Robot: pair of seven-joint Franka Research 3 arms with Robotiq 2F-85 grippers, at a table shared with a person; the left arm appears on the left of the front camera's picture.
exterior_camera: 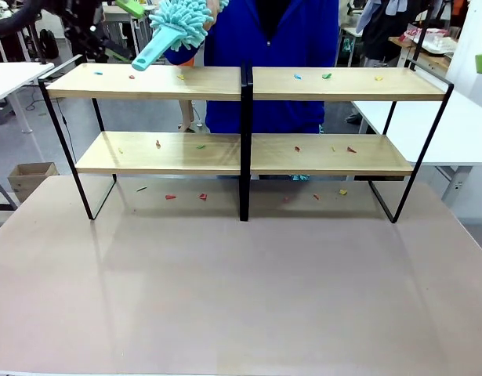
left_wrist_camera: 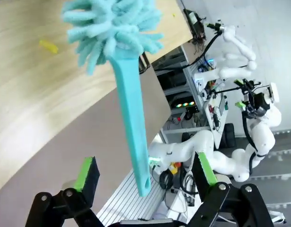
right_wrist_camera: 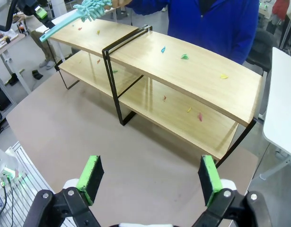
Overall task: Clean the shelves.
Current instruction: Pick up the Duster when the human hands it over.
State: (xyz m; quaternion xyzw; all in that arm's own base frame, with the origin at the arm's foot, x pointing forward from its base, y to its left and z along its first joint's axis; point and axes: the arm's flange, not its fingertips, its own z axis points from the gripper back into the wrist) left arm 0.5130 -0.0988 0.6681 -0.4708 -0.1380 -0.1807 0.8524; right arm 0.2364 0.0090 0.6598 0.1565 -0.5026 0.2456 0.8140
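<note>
Overhead, one duster [exterior_camera: 178, 23] nears the shelves [exterior_camera: 244, 82]; both grippers' jaws spread.

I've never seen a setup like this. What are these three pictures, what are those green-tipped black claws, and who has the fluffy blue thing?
The claws are a robot's two grippers, each filmed by a camera on its own wrist. The front picture looks across the table at a person in blue behind the wooden shelves, which are dotted with small coloured scraps. The person is holding out a turquoise duster, handle first. The left gripper is open, with the duster handle just beyond its fingers. The right gripper is open too, holding nothing, looking down at the shelves.
</note>
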